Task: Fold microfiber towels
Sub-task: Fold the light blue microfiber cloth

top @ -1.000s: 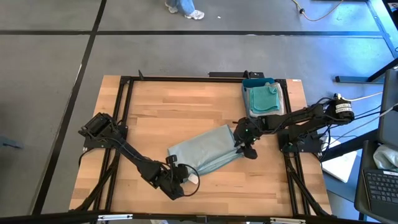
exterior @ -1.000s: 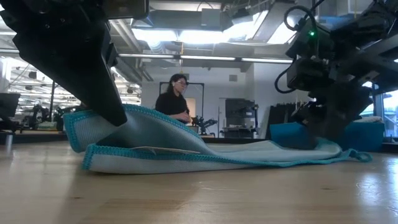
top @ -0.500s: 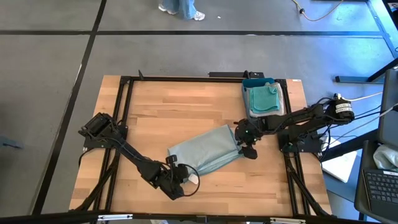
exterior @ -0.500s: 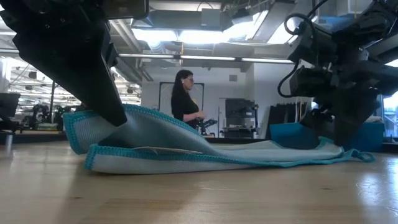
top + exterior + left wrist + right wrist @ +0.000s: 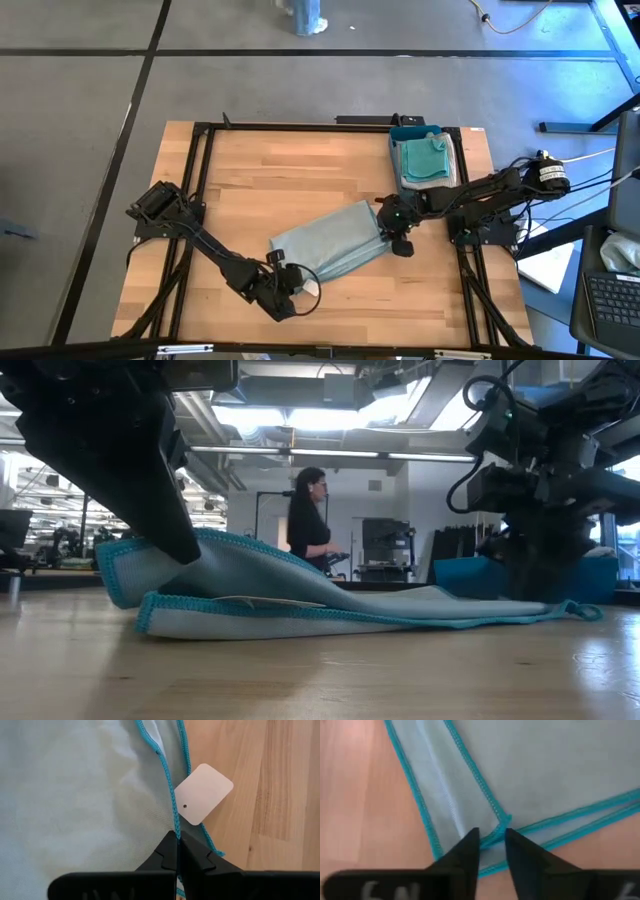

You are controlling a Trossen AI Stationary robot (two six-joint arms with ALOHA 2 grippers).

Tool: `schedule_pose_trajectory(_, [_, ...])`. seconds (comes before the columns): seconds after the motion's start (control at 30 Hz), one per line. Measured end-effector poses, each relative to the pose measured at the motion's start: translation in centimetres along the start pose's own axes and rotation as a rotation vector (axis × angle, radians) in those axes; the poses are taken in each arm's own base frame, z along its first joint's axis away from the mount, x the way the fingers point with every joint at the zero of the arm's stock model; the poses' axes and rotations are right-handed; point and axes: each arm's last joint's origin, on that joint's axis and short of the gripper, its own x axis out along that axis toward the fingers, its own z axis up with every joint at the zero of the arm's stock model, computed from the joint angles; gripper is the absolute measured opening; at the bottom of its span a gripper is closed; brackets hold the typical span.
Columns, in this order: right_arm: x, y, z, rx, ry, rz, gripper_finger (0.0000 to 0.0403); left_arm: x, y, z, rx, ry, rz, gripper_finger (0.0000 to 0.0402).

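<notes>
A pale blue-grey microfiber towel (image 5: 330, 246) with teal edging lies folded over on the wooden table, slanting from near left to far right. My left gripper (image 5: 291, 291) is shut on the towel's near left end, beside a white tag (image 5: 205, 794). My right gripper (image 5: 397, 237) stands over the towel's right corner (image 5: 502, 820), its fingers a little apart on either side of the teal edging. In the low view the towel's right end (image 5: 575, 610) lies flat on the table. My left gripper pinches the towel's teal-stitched edge (image 5: 175, 822) between its two shut fingers, next to the white tag. The fingers slant down from the table's near left. In the low view the held upper layer (image 5: 215, 555) is raised off the lower layer, which rests on the table.
A blue tray (image 5: 400, 133) with folded teal and green towels (image 5: 424, 158) stands at the table's far right corner. Bare wood lies at the far left and along the near edge. A person (image 5: 310, 520) walks in the room behind the table.
The towel's right end, humped up a little under my right gripper a second ago, now lies flat. My right gripper has sunk slightly over it. My left gripper has kept its hold. The person behind the table has walked to the right.
</notes>
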Motion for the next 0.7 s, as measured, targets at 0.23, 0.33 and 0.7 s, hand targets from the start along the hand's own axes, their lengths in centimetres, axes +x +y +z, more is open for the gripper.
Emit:
schedule_pose_trajectory(0.23, [0.0,0.0,0.03,-0.055,-0.003,0.001,0.0009,0.0,0.01,-0.02,0.004,0.002,0.0,0.0])
schedule_pose_trajectory(0.33, [-0.05,0.06,0.02,-0.055,-0.003,0.017,0.0006,0.0,0.06,-0.05,0.008,0.006,0.005,0.0])
schedule_pose_trajectory(0.7, [-0.5,0.67,-0.07,0.1,0.02,0.192,0.0063,0.01,0.06,-0.07,0.011,0.015,-0.002,0.0])
